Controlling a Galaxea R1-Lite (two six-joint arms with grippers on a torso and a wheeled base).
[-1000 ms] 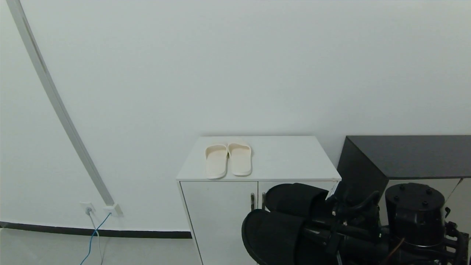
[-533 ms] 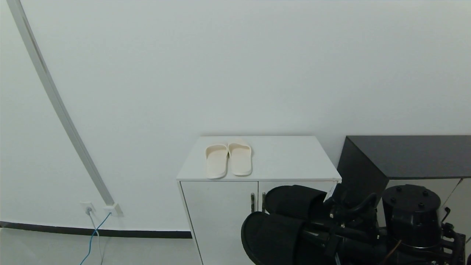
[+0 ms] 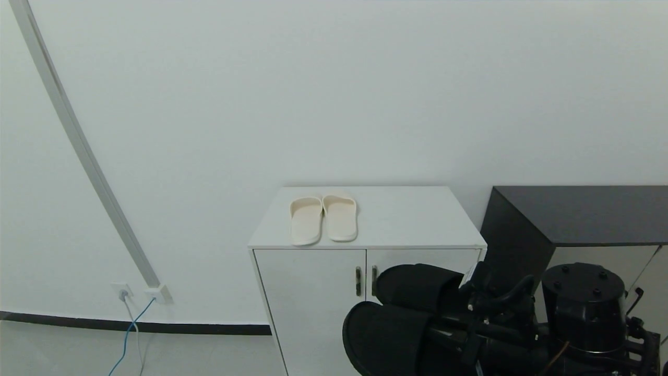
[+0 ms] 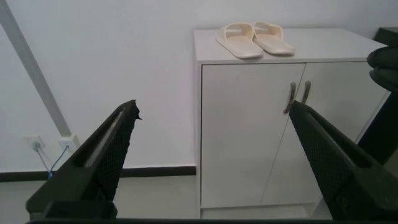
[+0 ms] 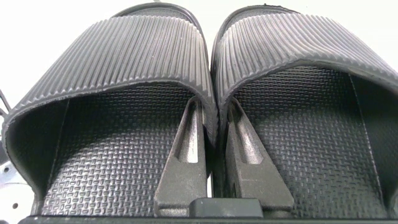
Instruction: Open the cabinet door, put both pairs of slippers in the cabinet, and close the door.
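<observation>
**A:** Which step is in hand?

**B:** Opening the door, I judge. Both doors (image 3: 313, 303) of the cabinet (image 3: 412, 222), at lower centre of the head view, are shut, so nothing can go in yet.

**A:** And the claws?

**B:** The right claw (image 5: 212, 109) is closed on the black slippers (image 3: 407, 308) at lower right. Its fingers (image 5: 185, 168) pinch the pair's two adjoining inner walls together. The left claw (image 4: 214, 109) gapes wide with nothing in it, facing the cabinet front.

**A:** So what is the next move?

**B:** Likely the free left claw goes to a handle (image 3: 358, 281) at the middle seam and pulls that door out. It needs room for the swing.

**A:** How do the slippers lie?

**B:** The black pair's long axis runs across the frame, toes to the left, toward the doors. The cream slippers (image 3: 323, 219) sit side by side on the cabinet top. Their long axis runs up the frame, toes apparently toward the wall (image 3: 334, 104).
</observation>
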